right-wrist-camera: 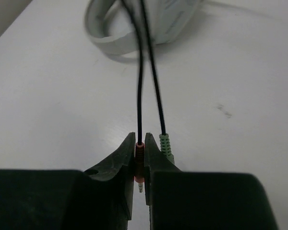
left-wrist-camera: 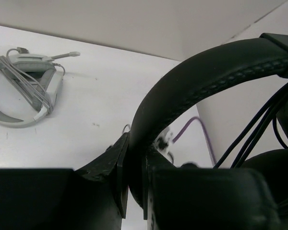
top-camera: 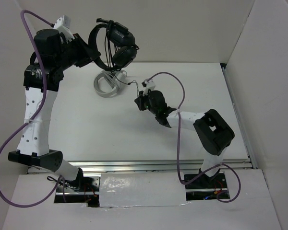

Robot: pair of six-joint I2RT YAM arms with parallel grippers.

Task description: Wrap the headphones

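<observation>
My left gripper is shut on the curved headband of the black headphones and holds them in the air at the back left, above the table. Several loops of thin black cable hang across the earcups. The cable runs down to my right gripper, low over the table's middle. In the right wrist view the right gripper is shut on the cable's red plug. A green plug hangs just outside its right finger.
The grey-white headset lies on the table under the headphones, with a thin grey cord on it; it also shows in the right wrist view. White walls close the back and right sides.
</observation>
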